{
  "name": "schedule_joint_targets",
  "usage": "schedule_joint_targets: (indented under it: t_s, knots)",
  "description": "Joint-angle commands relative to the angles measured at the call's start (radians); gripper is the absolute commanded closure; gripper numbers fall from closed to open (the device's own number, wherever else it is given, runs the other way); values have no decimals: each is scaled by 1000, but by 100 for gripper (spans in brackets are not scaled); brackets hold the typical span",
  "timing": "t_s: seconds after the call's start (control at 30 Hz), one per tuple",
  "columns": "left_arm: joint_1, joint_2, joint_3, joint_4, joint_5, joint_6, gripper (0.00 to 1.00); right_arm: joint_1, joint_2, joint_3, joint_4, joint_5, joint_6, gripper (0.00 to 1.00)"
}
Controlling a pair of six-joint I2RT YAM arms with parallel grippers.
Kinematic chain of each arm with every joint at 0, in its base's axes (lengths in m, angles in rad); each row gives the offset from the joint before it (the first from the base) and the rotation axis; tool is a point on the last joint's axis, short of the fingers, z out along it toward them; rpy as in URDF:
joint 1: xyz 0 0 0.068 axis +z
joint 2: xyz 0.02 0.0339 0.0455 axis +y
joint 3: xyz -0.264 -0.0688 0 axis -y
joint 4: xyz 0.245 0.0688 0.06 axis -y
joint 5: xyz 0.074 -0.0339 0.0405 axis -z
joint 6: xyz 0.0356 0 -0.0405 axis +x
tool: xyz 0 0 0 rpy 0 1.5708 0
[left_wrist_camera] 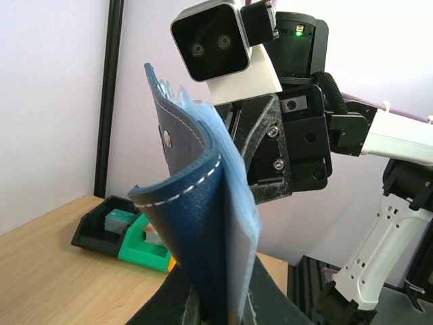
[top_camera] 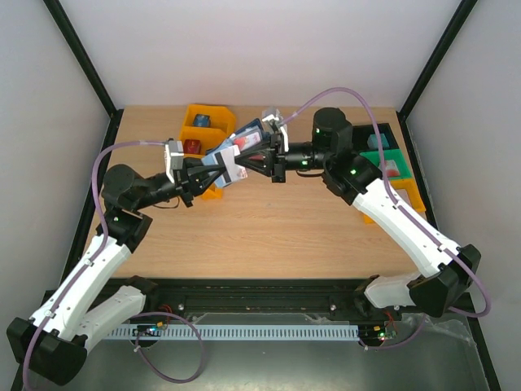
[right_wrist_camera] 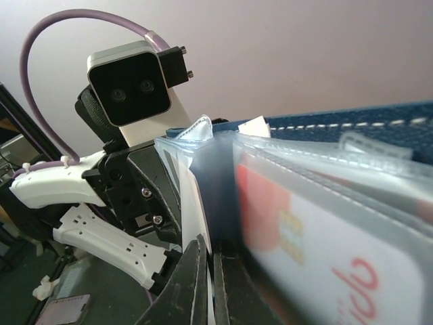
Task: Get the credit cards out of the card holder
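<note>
- One holder (left_wrist_camera: 196, 223) hangs open above the worktop (top_camera: 269, 236), between both arms.
- My left pincer (left_wrist_camera: 220, 305) pinches the holder. My right pincer (right_wrist_camera: 206, 271) is pressed together at its sleeves, on what I cannot tell.
- One red card (right_wrist_camera: 270, 210) shows, sleeved; I judge none out yet.

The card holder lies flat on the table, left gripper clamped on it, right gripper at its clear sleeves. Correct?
No: the card holder is held up off the table, standing open, as the left wrist view shows. The rest holds: the left gripper is clamped on it and the right gripper is shut at its clear sleeves.
</note>
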Motion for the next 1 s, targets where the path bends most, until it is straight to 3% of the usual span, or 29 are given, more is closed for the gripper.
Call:
schedule_joint_targets:
  t_s: [0.0,0.4,0.53,0.97]
  knots:
    - [-17,-3,8,42,27,15,96,3,-26,-22,56,-7,-11,98]
    - [-17,-5,-4,45,28,2,88,-82,-56,-19,4,-5,-27,98]
    - [-18,-6,-7,47,22,0,97,-86,-58,-14,-17,-5,-34,98]
    - [-17,-12,-35,-125,-164,46,98,-269,-134,2,-154,44,-91,98]
